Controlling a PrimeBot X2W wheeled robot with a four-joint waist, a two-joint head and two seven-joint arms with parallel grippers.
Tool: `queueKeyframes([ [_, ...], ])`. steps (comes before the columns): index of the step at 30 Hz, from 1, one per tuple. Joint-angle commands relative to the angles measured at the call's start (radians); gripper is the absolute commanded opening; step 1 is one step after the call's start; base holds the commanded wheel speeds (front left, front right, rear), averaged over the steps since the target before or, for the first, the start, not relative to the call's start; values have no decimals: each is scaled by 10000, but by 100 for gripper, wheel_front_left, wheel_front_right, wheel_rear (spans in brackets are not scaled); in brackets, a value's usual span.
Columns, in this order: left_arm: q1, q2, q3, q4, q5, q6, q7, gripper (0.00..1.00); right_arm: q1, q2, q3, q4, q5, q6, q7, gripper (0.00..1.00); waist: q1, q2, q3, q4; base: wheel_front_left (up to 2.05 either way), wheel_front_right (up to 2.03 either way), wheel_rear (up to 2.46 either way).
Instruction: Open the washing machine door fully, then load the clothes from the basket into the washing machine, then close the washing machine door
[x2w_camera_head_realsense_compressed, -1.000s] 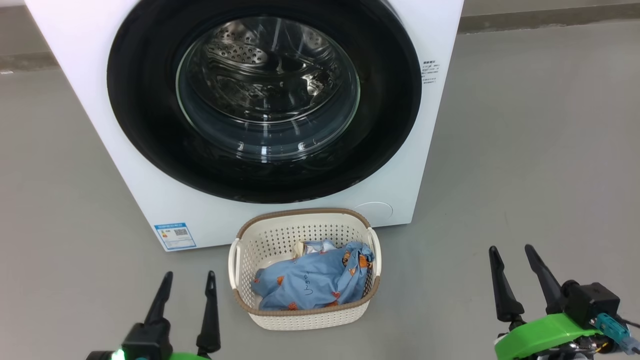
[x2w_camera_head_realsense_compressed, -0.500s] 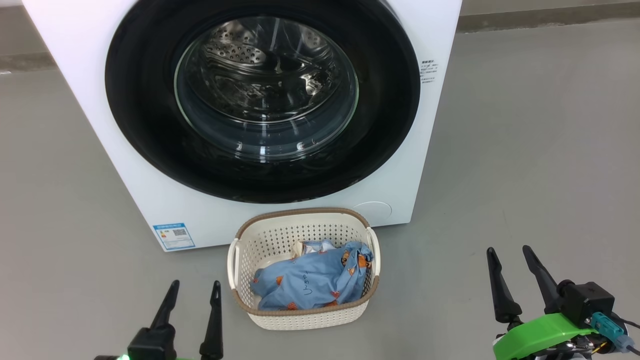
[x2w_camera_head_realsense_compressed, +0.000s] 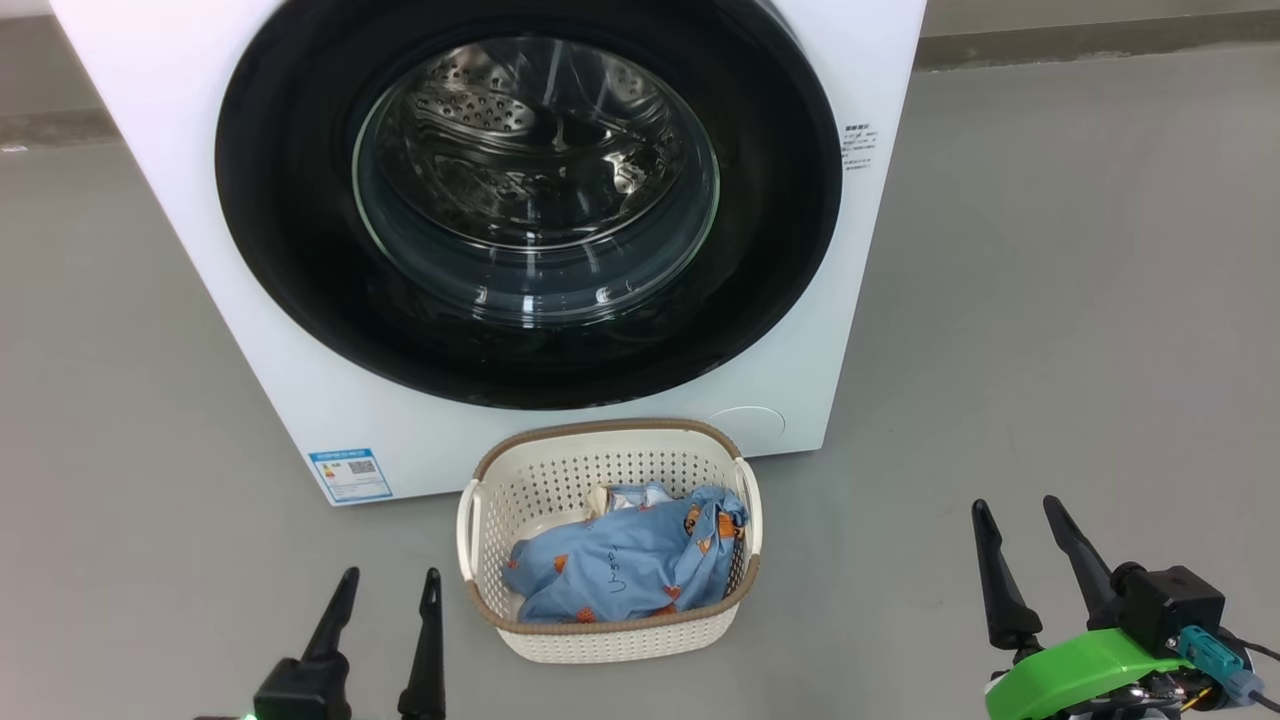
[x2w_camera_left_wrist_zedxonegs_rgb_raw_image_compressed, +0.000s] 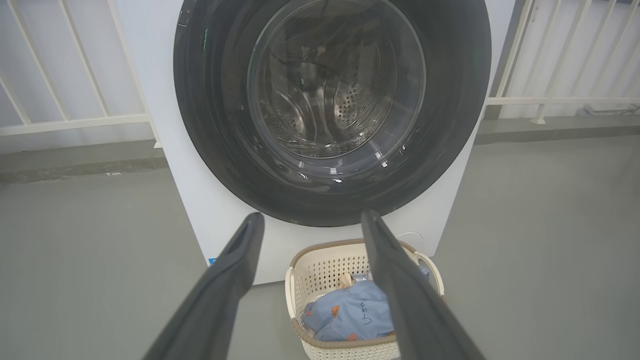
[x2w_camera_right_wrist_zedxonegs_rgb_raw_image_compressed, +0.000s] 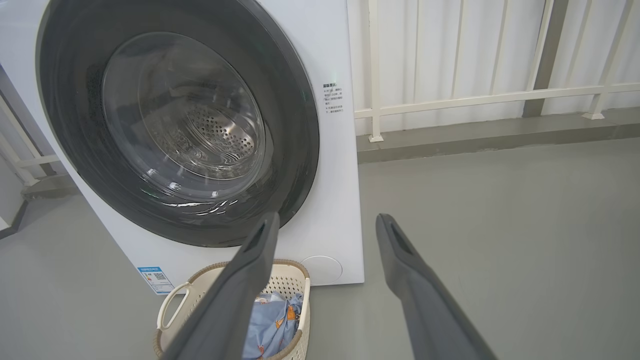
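Observation:
The white washing machine (x2w_camera_head_realsense_compressed: 850, 260) stands before me with its round black-rimmed door (x2w_camera_head_realsense_compressed: 280, 250) flat against the front; the steel drum shows through the glass. On the floor just in front sits the cream basket (x2w_camera_head_realsense_compressed: 610, 640) holding light blue clothes (x2w_camera_head_realsense_compressed: 620, 565) with orange prints. My left gripper (x2w_camera_head_realsense_compressed: 390, 585) is open at the lower left, left of the basket, holding nothing. My right gripper (x2w_camera_head_realsense_compressed: 1015, 515) is open at the lower right, well right of the basket, also holding nothing. The door (x2w_camera_left_wrist_zedxonegs_rgb_raw_image_compressed: 210, 150) (x2w_camera_right_wrist_zedxonegs_rgb_raw_image_compressed: 300, 125) and basket (x2w_camera_left_wrist_zedxonegs_rgb_raw_image_compressed: 350, 350) (x2w_camera_right_wrist_zedxonegs_rgb_raw_image_compressed: 170, 305) show in both wrist views.
Grey floor (x2w_camera_head_realsense_compressed: 1080, 330) spreads on both sides of the machine. A white railing (x2w_camera_right_wrist_zedxonegs_rgb_raw_image_compressed: 500, 95) and a low kerb run behind it. A blue label sticker (x2w_camera_head_realsense_compressed: 350, 475) marks the machine's lower left front.
My left gripper has dropped lower in the head view. The right gripper has sunk slightly. The head camera shifted a little; machine and basket stay put.

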Motion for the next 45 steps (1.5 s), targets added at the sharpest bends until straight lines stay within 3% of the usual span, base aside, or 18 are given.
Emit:
queueKeyframes([
  [1, -299, 99, 354, -179, -32, -4, -67, 100, -447, -104, 260, -207, -109, 16, -120, 100, 0, 0, -6, 0, 0, 0, 0],
  [33, -238, 99, 506, -212, -803, -555, -67, 100, -478, -104, 239, -64, -135, 16, -120, 100, 0, 0, 19, 14, 1, 0, -1],
  [45, -214, 99, 513, -310, -813, -772, -67, 100, -490, -104, 237, 1, -196, 16, -120, 100, 0, 0, 35, 34, 73, 45, -118],
])
